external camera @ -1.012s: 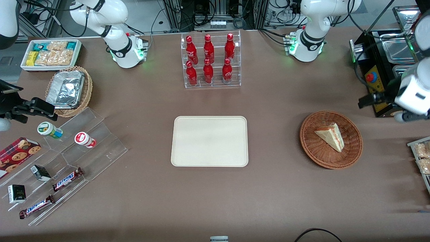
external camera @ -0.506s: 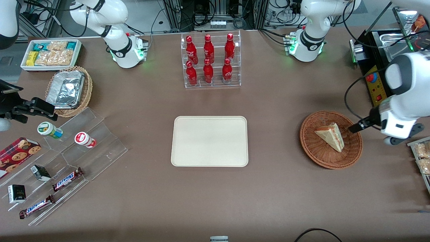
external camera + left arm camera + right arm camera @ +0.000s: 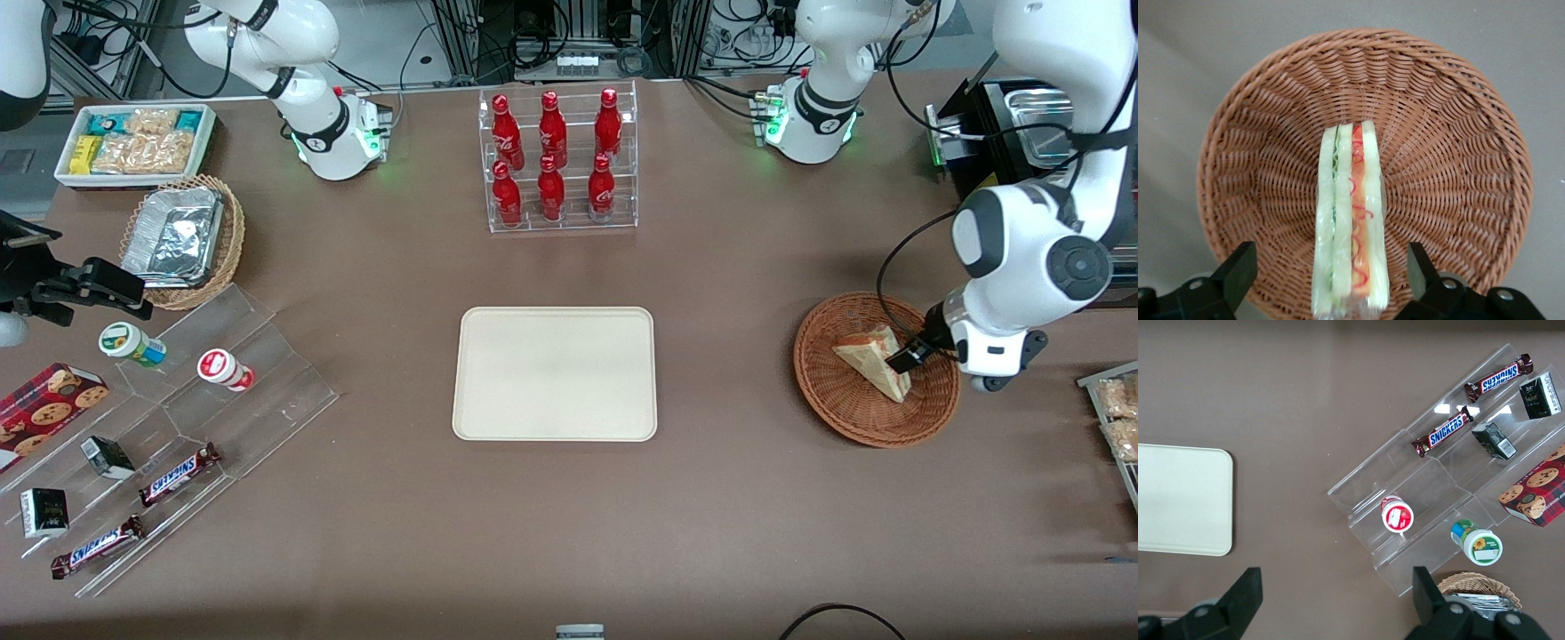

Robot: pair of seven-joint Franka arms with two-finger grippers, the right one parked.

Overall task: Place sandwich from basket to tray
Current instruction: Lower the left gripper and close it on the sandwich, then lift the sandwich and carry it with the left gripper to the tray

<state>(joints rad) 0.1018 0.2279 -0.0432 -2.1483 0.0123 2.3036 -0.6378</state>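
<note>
The sandwich [image 3: 869, 360] [image 3: 1350, 220], a pale wedge with red, orange and green filling at its edge, lies in the reddish-brown wicker basket [image 3: 836, 400] [image 3: 1451, 167] toward the working arm's end of the table. My gripper [image 3: 907, 358] [image 3: 1331, 273] hovers over the basket, open, with one finger on each side of the sandwich's filling edge and a gap to both. The cream tray [image 3: 555, 373] sits bare at the table's middle, well away from the basket.
A clear rack of red bottles [image 3: 557, 160] stands farther from the front camera than the tray. Snack packets [image 3: 1118, 413] lie at the working arm's table edge. A black box with metal pans [image 3: 1005, 169] sits near that arm's base. Acrylic shelves with snacks [image 3: 160, 444] lie toward the parked arm's end.
The left arm has swung in from the table's edge and come down over the basket. Its gripper now straddles the sandwich; the sandwich has not moved.
</note>
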